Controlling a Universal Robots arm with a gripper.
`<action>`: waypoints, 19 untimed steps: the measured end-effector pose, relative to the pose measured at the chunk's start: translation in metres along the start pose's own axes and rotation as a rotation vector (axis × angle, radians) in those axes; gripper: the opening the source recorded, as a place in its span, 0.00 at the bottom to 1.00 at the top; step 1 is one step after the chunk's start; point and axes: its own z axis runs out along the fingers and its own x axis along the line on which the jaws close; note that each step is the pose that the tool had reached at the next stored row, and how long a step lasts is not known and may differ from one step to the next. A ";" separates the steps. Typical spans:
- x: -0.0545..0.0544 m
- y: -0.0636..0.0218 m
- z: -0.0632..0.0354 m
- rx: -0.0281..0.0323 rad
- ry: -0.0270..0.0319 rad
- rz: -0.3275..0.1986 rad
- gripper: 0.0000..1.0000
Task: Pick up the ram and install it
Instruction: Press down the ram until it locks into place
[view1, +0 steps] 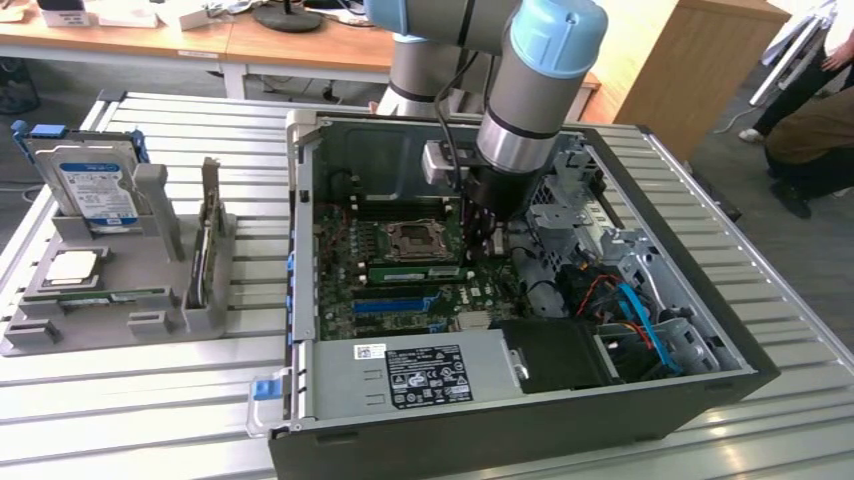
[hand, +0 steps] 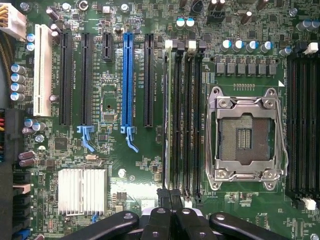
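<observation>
ram (hand: 170, 120) | seated on motherboard (hand: 145, 165) | end beneath closed pincer (hand: 170, 197)

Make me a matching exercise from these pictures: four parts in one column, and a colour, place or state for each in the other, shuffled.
Parts:
1. hard drive
2. long slot
3. processor socket
4. heatsink

Descriptions:
A. plain blue plastic
B. empty, ringed by a metal frame
C. silver fins
D. standing upright in the grey holder

Pairs: 1-D, 2-A, 3-B, 4-C
</observation>
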 end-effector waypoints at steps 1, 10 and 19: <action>0.000 0.0000 0.0001 0.0001 -0.0002 0.000 0.11; -0.002 0.0000 0.0005 0.0000 -0.0001 0.000 0.11; -0.002 0.0000 0.0028 0.0000 0.0002 0.000 0.11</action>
